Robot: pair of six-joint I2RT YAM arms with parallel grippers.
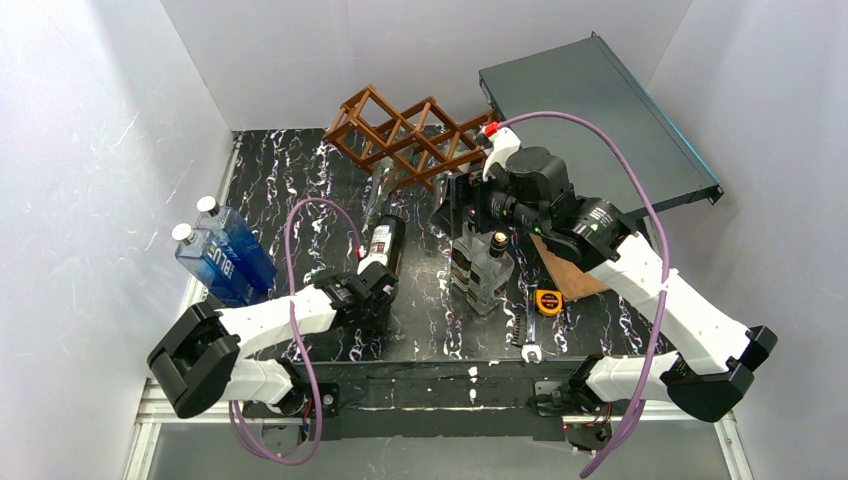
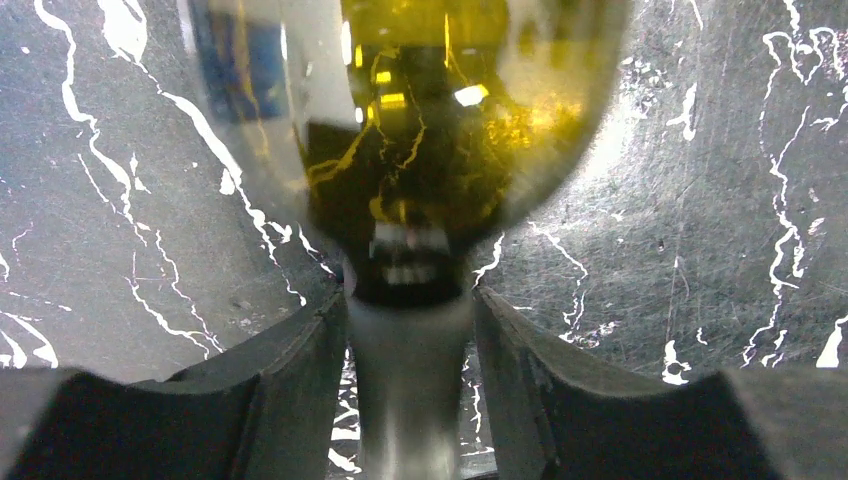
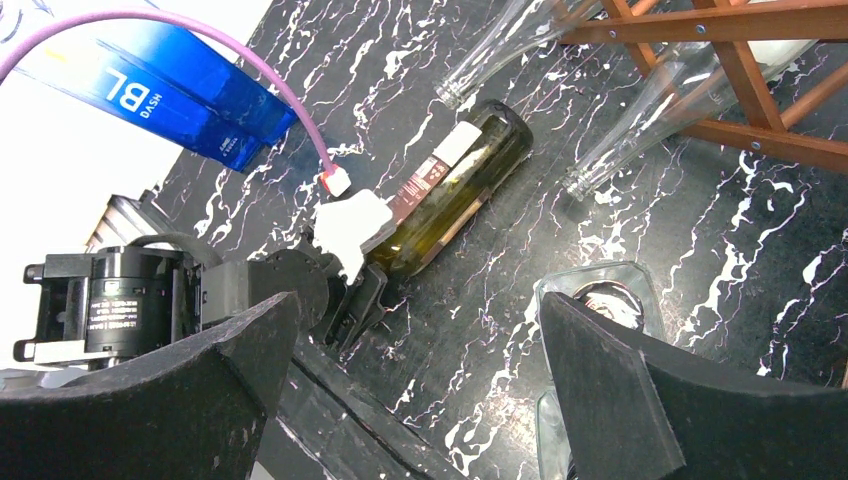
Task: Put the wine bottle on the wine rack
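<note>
From above, the wine bottle (image 1: 383,245) lies on its side on the marbled table (image 1: 300,170). Its base points toward the wine rack (image 1: 410,135) but is apart from it, and its neck points toward the left gripper (image 1: 377,287). The right gripper (image 1: 452,208) hovers near the rack. In the left wrist view the neck runs between the two fingers (image 2: 300,370), which sit close on either side; whether they press it or merely flank it I cannot tell. The right wrist view shows its own jaws spread wide with nothing between them, the bottle lying beyond. It is glass, likely heavy and slick, and it would roll or break if dropped. The neck alone gives only a levering hold, so supporting the labelled body too seems wiser.
</note>
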